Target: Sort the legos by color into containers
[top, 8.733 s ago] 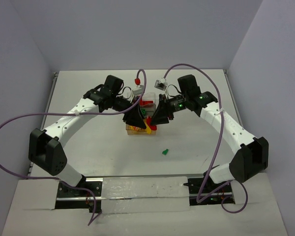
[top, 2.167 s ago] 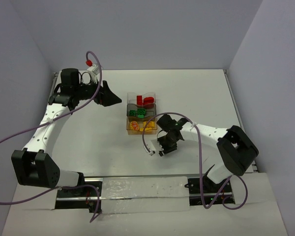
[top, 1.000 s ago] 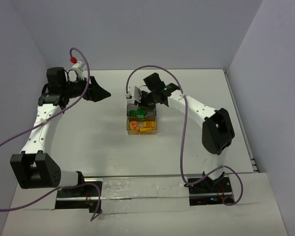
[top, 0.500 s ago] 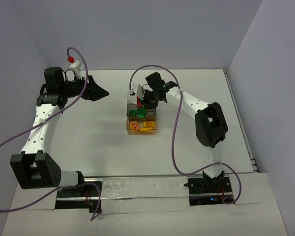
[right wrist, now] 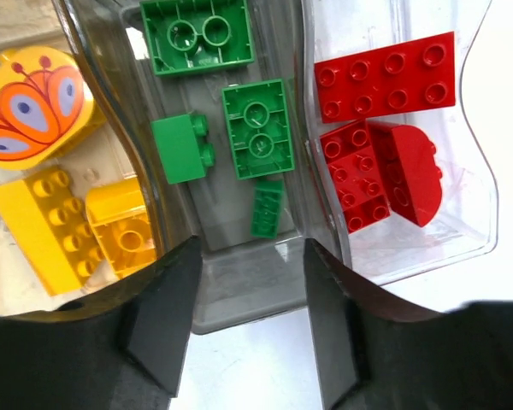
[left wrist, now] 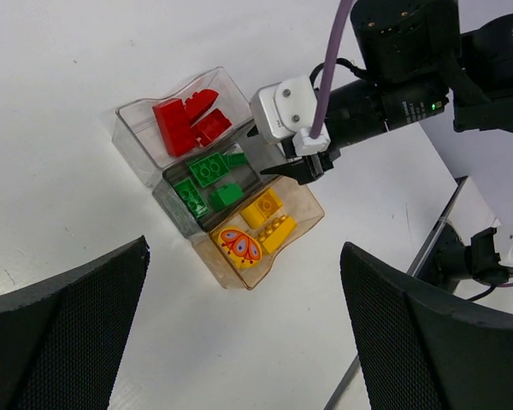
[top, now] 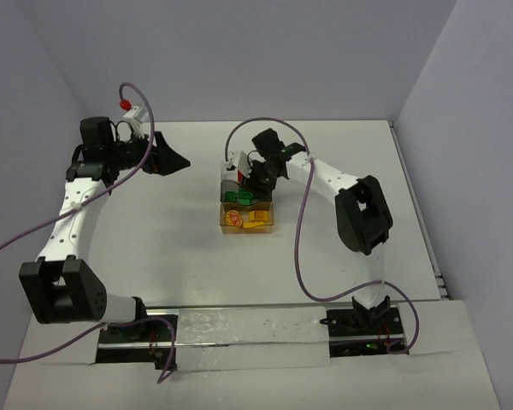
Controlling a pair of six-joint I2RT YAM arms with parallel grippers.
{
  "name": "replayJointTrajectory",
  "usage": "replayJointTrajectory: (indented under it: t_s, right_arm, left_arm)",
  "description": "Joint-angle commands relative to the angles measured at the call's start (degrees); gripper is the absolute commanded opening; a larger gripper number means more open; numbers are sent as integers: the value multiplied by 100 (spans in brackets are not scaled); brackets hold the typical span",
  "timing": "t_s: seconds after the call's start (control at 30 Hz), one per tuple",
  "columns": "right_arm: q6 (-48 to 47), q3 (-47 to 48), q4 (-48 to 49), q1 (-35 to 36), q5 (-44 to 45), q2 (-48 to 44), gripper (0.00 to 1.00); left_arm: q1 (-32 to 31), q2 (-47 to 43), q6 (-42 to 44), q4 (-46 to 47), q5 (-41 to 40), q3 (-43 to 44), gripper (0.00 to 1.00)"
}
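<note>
Since the small green brick (right wrist: pixel 267 207) has moved into the grey tray (right wrist: pixel 239 312), the right gripper (right wrist: pixel 248 256) above it gapes empty, the left gripper (top: pixel 175 161) likewise; sorting looks complete.

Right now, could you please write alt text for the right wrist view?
Amber plastic tray of yellow bricks, grey tray of green bricks, clear tray of red bricks, side by side, with the right gripper open above the grey one.

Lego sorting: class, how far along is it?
Done: red legos in the clear tray, green legos in the grey tray, yellow legos in the amber tray. In hand: nothing; right gripper, open, hovers over the grey tray, left gripper open. Left: no loose lego shows.
</note>
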Motion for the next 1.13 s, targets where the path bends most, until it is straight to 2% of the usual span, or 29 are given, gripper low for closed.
replayJointTrajectory:
  t_s: [0.0, 0.07, 0.2, 0.27, 0.33, 0.43, 0.63, 0.87, 1.1]
  right_arm:
    - [176, 134, -100, -3, -198, -522, 61]
    - [291, 155, -118, 4, -312, -734, 65]
    - [948, 325, -76, 21, -676, -1595, 68]
    - [1337, 293, 123, 12, -671, -1995, 79]
    - [1955, 73, 468, -87, -515, -2472, 100]
    - [2568, -422, 710, -405, -73, -3145, 100]
    - [3537, -1822, 1049, -1564, 770, -4119, 100]
    - [4282, -3462, 1376, -2349, 1508, -5308, 100]
    - [4414, -3785, 1394, -2576, 1536, -5696, 100]
  left_arm:
    - [28, 73, 79, -42, -81, 342, 99]
    - [28, 103, 16, -23, -160, 388, 99]
    - [28, 163, -403, -41, -982, 524, 99]
    - [28, 172, -339, -120, -1220, 543, 99]
    - [28, 166, -231, -313, -1667, 593, 99]
    - [28, 171, 233, -764, -1989, 614, 99]
    - [28, -125, 638, -740, -3057, 106, 99]
    - [28, -313, 685, -413, -3360, -483, 99]
    - [28, -290, 664, -407, -3232, -434, 99]
